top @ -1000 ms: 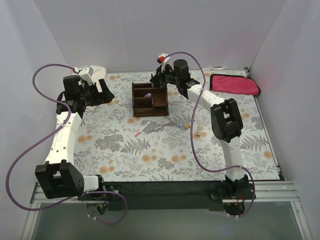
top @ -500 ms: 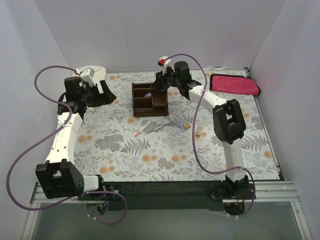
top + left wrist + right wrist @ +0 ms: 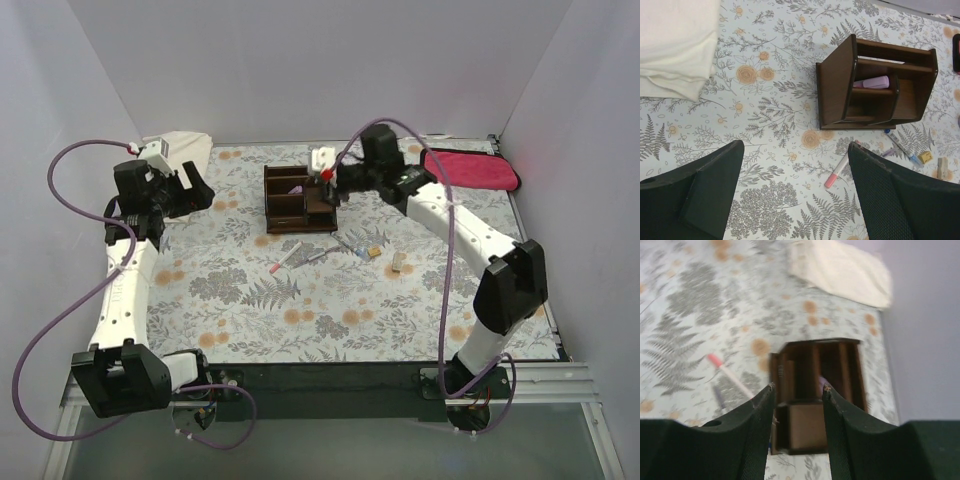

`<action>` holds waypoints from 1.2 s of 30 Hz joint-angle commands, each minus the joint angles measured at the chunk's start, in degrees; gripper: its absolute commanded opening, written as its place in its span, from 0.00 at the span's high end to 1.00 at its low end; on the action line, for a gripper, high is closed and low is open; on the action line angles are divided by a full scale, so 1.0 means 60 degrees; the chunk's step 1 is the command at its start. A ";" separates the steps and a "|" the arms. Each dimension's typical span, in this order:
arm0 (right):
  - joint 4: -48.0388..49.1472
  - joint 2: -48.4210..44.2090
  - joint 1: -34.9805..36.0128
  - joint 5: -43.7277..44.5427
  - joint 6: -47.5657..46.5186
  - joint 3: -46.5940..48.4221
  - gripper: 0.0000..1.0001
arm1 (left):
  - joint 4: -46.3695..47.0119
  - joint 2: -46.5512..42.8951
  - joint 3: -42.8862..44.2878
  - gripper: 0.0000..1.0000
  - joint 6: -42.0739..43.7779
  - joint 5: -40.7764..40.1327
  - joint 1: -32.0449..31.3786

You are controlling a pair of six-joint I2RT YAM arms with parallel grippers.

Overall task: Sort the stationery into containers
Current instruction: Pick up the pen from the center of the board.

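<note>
My right gripper (image 3: 798,387) hangs over the organizer (image 3: 300,198) with its jaws partly apart and empty. My left gripper (image 3: 795,147) is spread wide, holding nothing. One pink eraser (image 3: 871,82) (possibly a marker, it's small) lies in a middle compartment. Unsorted at the organizer's six o'clock are the pink-capped pen (image 3: 287,259), grey pen (image 3: 315,256) and tan blocks (image 3: 398,265).

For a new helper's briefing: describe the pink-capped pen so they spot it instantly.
Find the dark brown wooden organizer at the back of the floral mat. Among the loose items in front of it, the pen lies leftmost: white barrel, the only pink cap.
</note>
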 commanded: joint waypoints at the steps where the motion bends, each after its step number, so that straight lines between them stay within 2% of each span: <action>1: -0.4470 0.1177 0.1513 -0.0904 -0.5373 0.0079 0.54 | -0.0293 -0.0709 -0.0014 0.17 0.0233 -0.0156 0.0074; 3: -0.5332 0.1775 0.1896 -0.0683 -0.6673 0.0531 0.55 | -0.0541 -0.1016 -0.0028 0.17 0.0321 -0.0111 0.0074; 7: -0.6595 0.2978 0.2643 -0.0127 -0.8040 0.1760 0.56 | -0.0981 -0.1646 -0.0145 0.17 0.0468 0.0020 0.0074; 13: -0.7623 0.4459 0.3069 0.0415 -0.8760 0.3272 0.60 | -0.1729 -0.2554 -0.0380 0.17 0.0760 0.0094 0.0177; 22: -0.7667 0.5352 0.3202 0.1221 -0.8601 0.3640 0.61 | -0.1905 -0.2966 -0.0541 0.17 0.0571 0.0401 0.0572; 27: -0.7608 0.6260 0.3187 0.1427 -0.7855 0.4677 0.62 | -0.1949 -0.2981 -0.0556 0.17 0.0556 0.0504 0.0704; 36: -0.7374 0.6803 0.3187 0.1661 -0.8073 0.5324 0.62 | -0.1774 -0.2922 -0.0775 0.17 0.0483 0.0679 0.0704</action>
